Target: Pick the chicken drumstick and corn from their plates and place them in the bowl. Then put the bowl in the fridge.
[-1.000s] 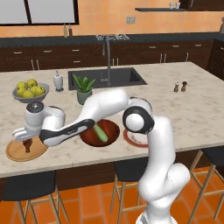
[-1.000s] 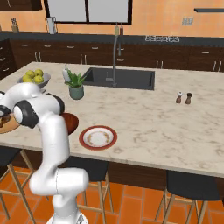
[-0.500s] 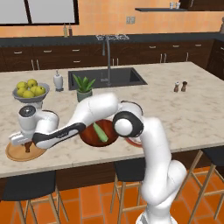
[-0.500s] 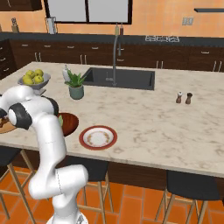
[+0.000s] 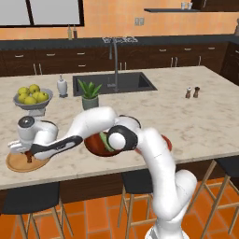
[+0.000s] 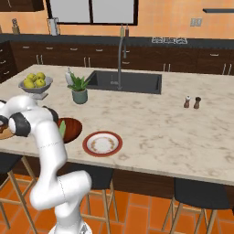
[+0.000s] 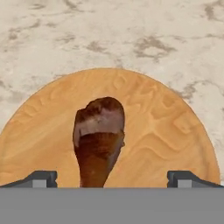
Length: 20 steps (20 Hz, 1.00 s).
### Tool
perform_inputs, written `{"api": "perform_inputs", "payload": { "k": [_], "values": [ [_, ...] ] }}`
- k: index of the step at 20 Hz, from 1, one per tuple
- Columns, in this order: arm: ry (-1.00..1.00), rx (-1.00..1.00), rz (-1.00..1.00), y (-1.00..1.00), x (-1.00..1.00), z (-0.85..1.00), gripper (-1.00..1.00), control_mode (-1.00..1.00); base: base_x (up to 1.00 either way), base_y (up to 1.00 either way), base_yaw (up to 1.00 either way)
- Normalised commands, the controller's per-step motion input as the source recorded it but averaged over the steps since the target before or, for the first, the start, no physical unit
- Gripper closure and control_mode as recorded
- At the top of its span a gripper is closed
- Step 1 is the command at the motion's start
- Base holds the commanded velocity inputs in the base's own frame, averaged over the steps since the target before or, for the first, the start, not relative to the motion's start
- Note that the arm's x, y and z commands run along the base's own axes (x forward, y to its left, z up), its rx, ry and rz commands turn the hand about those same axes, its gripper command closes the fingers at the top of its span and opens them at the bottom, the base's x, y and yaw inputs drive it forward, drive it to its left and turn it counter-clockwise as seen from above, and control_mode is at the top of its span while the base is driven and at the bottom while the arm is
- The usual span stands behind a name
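1. Arm stretched far left across the marble counter (image 5: 196, 116), reaching low over the wooden plate (image 5: 16, 163) at the counter's front left corner.
2. Hand (image 7: 112, 178) has its fingers spread wide apart, nothing clamped; one tip (image 7: 41, 178) on each side of the chicken drumstick (image 7: 99, 140), not touching it.
3. Drumstick lies on the wooden plate (image 7: 166, 127), roughly mid-plate, thick end away from the hand, narrow bone end toward it and between the tips.
4. In the left base view the drumstick (image 5: 29, 157) shows as a small dark piece under the hand (image 5: 28, 151).
5. Dark reddish-brown plate (image 5: 95, 144) sits on the counter near the front edge, right of the wooden plate, partly hidden by the arm.
6. Corn (image 5: 104, 139) lies on the dark plate, pale green; it also shows at the dark plate in the right base view as corn (image 6: 62, 129).
7. White bowl with red-brown rim (image 6: 102, 143) just right of the dark plate, nothing in it.
8. Further back: grey fruit bowl with yellow-green fruit (image 5: 32, 95), potted plant (image 5: 89, 93), sink (image 5: 114, 83), salt and pepper shakers (image 5: 192, 92).
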Motion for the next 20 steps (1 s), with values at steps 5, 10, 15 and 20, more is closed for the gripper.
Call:
{"api": "perform_inputs", "payload": {
  "k": [5,10,15,20],
  "values": [
    [0.06,-0.01,-0.05,0.26,0.43,-0.28,-1.00,-1.00,0.00,0.00,0.00],
    [0.07,-0.03,0.00,0.00,0.17,-0.35,1.00,-1.00,0.00,0.00,0.00],
    [0.01,0.02,0.00,-0.15,-0.01,-0.04,1.00,-1.00,0.00,0.00,0.00],
    [-0.15,0.03,-0.08,-0.86,-0.49,0.39,1.00,-1.00,0.00,0.00,0.00]
  ]
}}
